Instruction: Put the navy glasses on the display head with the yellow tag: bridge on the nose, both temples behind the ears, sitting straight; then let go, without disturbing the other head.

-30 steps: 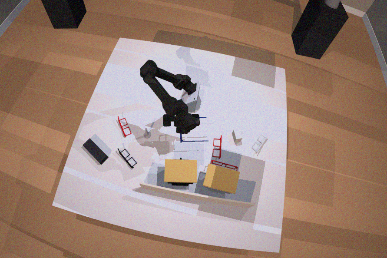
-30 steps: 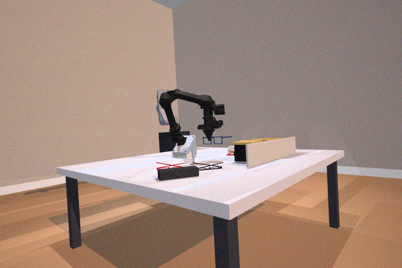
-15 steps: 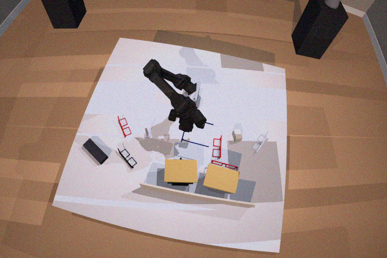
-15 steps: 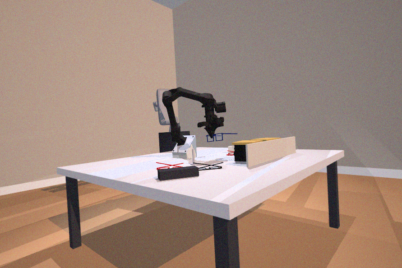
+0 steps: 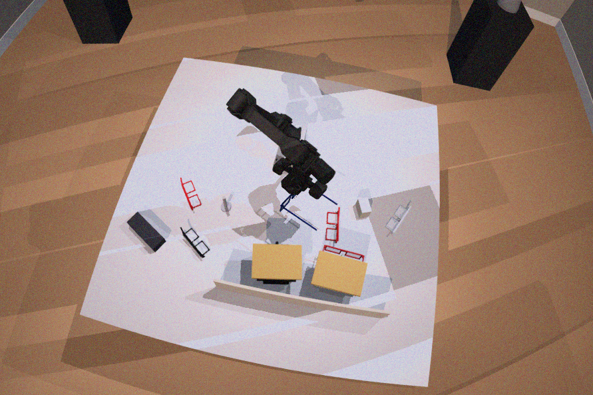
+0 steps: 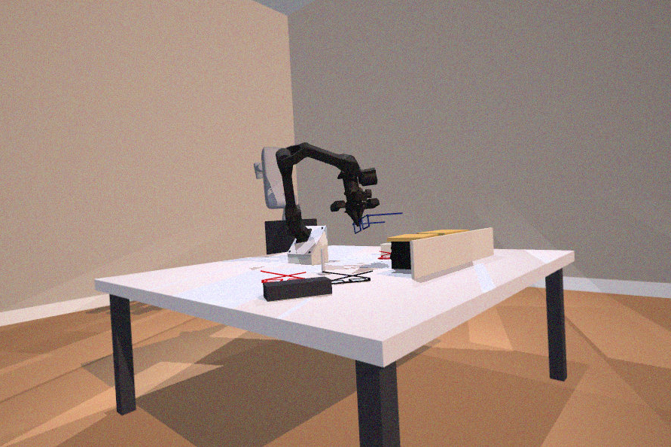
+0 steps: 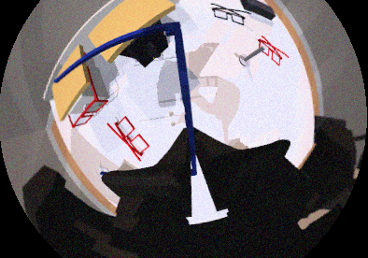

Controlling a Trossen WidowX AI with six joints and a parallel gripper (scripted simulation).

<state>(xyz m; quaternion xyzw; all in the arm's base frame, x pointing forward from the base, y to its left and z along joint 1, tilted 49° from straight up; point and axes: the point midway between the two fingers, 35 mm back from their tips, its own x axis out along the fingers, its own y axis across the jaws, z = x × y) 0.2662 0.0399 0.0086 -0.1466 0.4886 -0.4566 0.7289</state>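
Observation:
My gripper (image 5: 293, 191) (image 6: 358, 223) (image 7: 188, 131) is shut on the navy glasses (image 5: 299, 219) (image 6: 385, 214) (image 7: 182, 75) and holds them well above the table. Their front slants away from the fingertips and the temples stretch towards the right in the top and exterior views. A black head (image 7: 145, 49) shows below the left yellow-topped cover (image 5: 277, 261) (image 7: 133, 21); a tiny yellow spot shows on it in the wrist view. Red glasses (image 5: 343, 250) (image 7: 92, 84) stick out at the front of the right cover (image 5: 339, 273) (image 7: 70, 89), where the other head is hidden. The navy glasses are short of both covers.
A beige panel (image 5: 301, 299) (image 6: 452, 253) stands behind the covers. Loose red glasses (image 5: 338, 223) (image 7: 123, 141) lie in front of the right cover. A white block (image 5: 363, 207) is to their right. A thin post (image 7: 252, 55) and a dark block (image 5: 146, 231) (image 6: 297, 289) (image 7: 258, 7) stand left.

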